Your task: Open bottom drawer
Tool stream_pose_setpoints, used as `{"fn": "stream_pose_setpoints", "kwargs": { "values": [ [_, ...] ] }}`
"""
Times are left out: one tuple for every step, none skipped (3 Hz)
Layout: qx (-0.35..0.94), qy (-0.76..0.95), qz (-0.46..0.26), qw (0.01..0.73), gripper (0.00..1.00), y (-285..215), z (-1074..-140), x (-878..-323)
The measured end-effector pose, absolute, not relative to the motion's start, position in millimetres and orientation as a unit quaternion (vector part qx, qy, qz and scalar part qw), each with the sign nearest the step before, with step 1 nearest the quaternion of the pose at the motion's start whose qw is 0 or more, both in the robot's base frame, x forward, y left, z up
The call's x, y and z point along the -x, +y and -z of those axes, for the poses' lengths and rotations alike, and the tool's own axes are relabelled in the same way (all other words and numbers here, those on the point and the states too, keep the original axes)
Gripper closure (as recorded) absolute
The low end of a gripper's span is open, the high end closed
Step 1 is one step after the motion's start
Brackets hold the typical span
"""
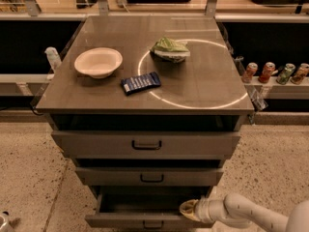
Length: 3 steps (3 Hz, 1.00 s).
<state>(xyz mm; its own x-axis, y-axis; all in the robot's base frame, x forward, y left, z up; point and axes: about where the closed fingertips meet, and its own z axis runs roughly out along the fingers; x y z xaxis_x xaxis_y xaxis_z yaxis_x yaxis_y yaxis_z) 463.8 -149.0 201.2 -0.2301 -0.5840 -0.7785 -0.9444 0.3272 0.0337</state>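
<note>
The grey cabinet has three drawer fronts. The bottom drawer [120, 220] is the lowest and shallowest, with a small black loop handle [152, 224], and it stands pulled out, with a dark gap showing behind its front. My gripper [189, 210] is on a white arm coming in from the lower right, and its tip sits at the top edge of the bottom drawer's front, right of the handle. The middle drawer [149, 176] and the top drawer [145, 144] are above it.
On the cabinet top [203, 86] are a white bowl [98, 62], a dark blue packet [140, 82] and a green chip bag [170, 49]. Several cans [275, 73] stand on a shelf at the right. A speckled floor [29, 178] surrounds the cabinet.
</note>
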Motion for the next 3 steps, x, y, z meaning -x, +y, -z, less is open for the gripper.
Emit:
{"fn": "stream_pose_setpoints", "kwargs": {
  "values": [
    [0.501, 0.747, -0.305, 0.312, 1.0, -160, -198, -430],
    [0.508, 0.727, -0.348, 0.303, 1.0, -148, -208, -410],
    [0.508, 0.727, -0.348, 0.304, 1.0, -148, -208, -410]
  ]
}}
